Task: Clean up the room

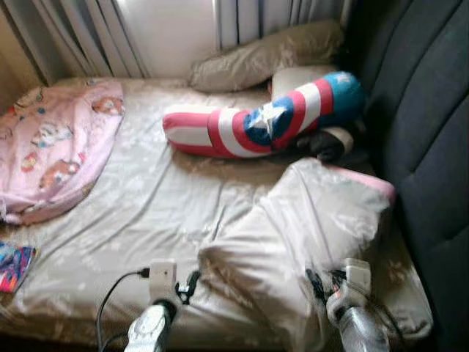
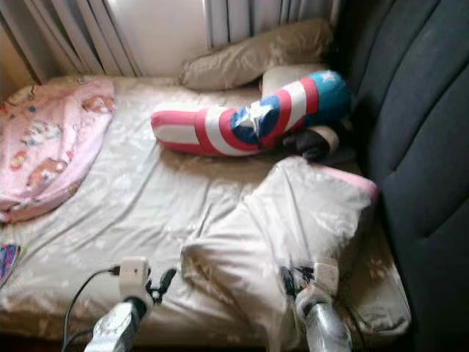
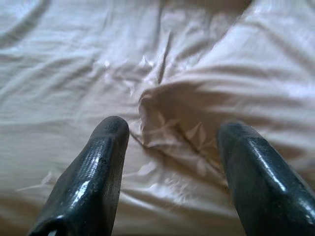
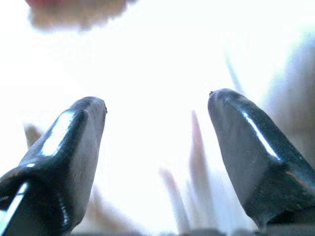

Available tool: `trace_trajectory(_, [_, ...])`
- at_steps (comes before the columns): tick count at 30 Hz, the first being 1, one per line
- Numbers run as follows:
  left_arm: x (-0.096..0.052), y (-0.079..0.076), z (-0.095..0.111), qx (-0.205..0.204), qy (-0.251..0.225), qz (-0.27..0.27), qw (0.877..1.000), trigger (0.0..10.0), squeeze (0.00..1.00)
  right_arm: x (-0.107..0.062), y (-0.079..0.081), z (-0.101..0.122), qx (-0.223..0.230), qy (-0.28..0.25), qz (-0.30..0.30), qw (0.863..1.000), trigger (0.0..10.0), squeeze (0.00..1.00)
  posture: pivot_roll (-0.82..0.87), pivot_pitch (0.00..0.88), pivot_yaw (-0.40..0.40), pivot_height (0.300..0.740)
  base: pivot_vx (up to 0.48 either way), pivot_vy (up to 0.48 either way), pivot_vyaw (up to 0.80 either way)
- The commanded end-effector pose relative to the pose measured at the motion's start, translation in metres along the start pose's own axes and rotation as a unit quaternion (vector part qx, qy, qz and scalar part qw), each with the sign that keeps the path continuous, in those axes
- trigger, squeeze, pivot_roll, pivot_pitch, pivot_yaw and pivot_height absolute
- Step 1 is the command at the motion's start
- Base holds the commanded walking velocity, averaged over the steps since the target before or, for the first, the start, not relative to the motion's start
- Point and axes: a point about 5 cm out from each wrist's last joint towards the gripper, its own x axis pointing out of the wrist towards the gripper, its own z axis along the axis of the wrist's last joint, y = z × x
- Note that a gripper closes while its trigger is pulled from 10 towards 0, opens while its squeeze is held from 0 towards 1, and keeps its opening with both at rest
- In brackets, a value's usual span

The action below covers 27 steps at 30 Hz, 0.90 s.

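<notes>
Bedding lies rumpled across the bed: a grey blanket is bunched at the near right, beside the dark headboard. Left gripper hovers with fingers apart at the blanket's near left corner. Right gripper, fingers also spread, is over the blanket's near edge. Farther back lie a red, white and blue bolster and a grey pillow. Pink quilt sits far left.

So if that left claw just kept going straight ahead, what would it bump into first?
Most likely the rumpled corner of the grey blanket, which lies directly ahead of the open left gripper on the bed sheet. Depth is hard to judge.
</notes>
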Motion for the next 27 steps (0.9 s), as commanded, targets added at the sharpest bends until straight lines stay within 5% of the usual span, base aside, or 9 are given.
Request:
trace_trajectory(1, [-0.004,0.007,0.000,-0.001,-0.011,0.009,1.000,10.0,0.00,-0.008,-0.007,-0.007,-0.006,0.000,-0.010,1.000,10.0,0.00,0.02,0.048,0.013,0.740,0.000,0.000,0.00])
trace_trajectory(11, [-0.009,0.007,0.026,0.021,-0.106,-0.003,0.994,10.0,0.00,-0.017,-0.012,0.008,-0.026,-0.093,-0.019,0.995,10.0,0.00,0.00,0.013,0.010,0.740,0.000,0.000,0.00])
trace_trajectory(27, [-0.012,0.003,0.034,0.018,-0.120,-0.008,0.993,10.0,0.00,-0.024,-0.009,0.006,-0.023,-0.110,-0.036,0.993,10.0,0.00,0.00,0.000,0.016,0.740,0.000,0.000,0.00])
